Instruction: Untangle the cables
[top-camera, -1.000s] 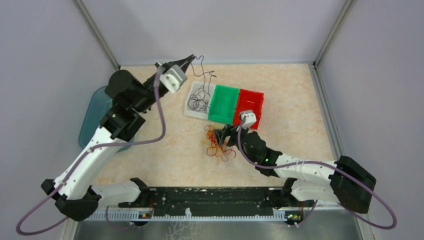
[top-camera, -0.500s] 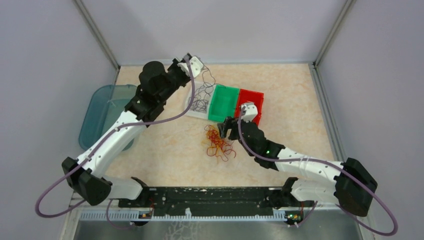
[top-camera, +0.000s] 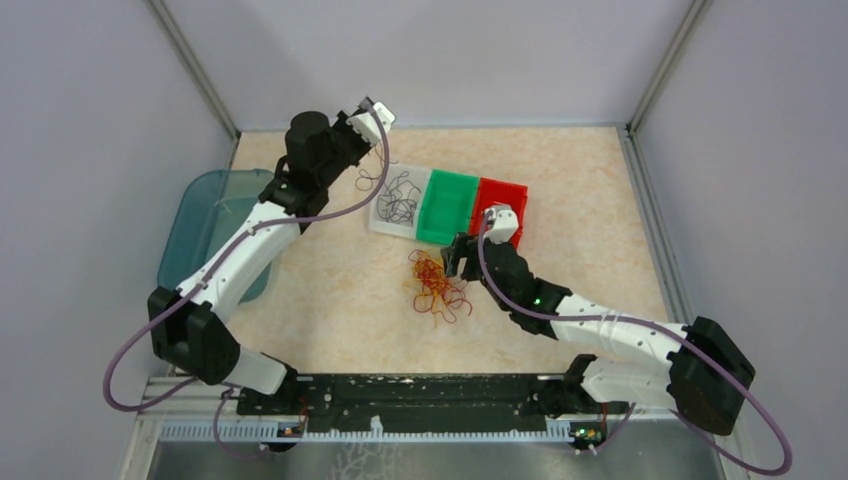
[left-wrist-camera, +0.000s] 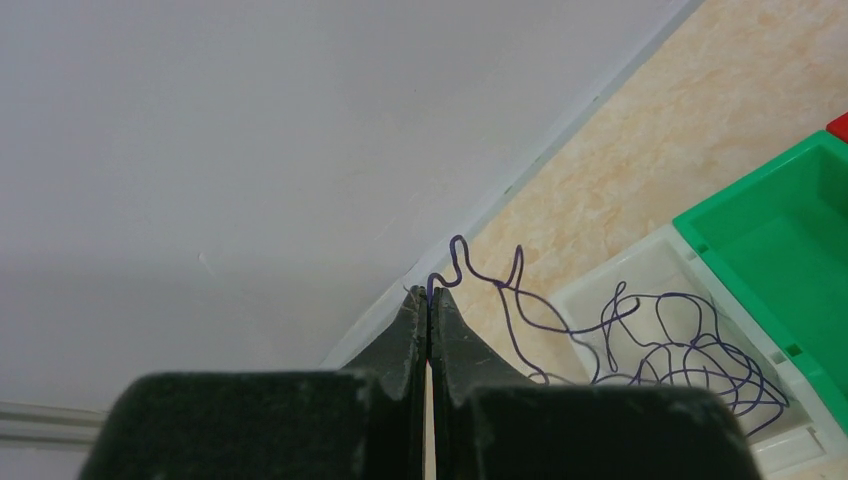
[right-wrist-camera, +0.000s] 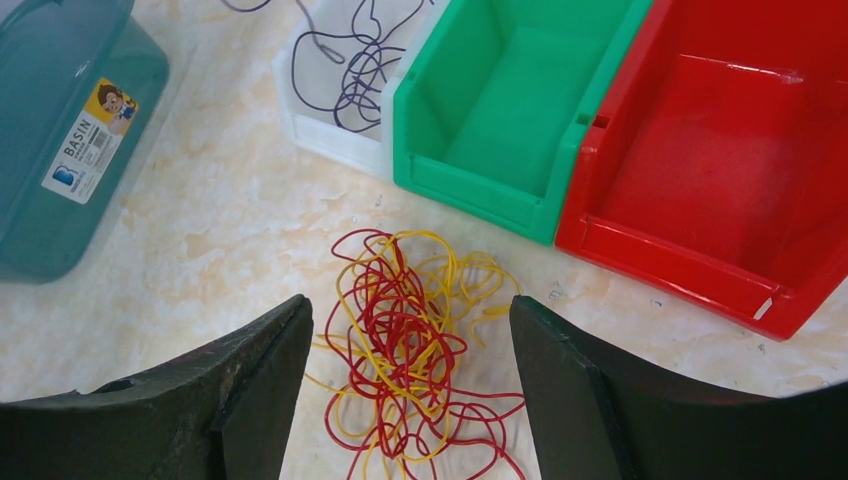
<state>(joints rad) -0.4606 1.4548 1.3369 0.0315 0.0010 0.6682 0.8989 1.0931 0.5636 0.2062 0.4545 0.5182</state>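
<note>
Beige tabletop (top-camera: 600, 200): my left gripper (left-wrist-camera: 430, 295) pinches the purple cable (top-camera: 400, 208) trailing into the white bin (right-wrist-camera: 330, 140); my right gripper (right-wrist-camera: 408, 310) gapes wide over the red-yellow tangle (right-wrist-camera: 410, 390).

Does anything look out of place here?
A red and yellow tangle lies on the table near the green bin. The purple cable hangs over the rim of the white bin, one end pinched in the left gripper.
</note>
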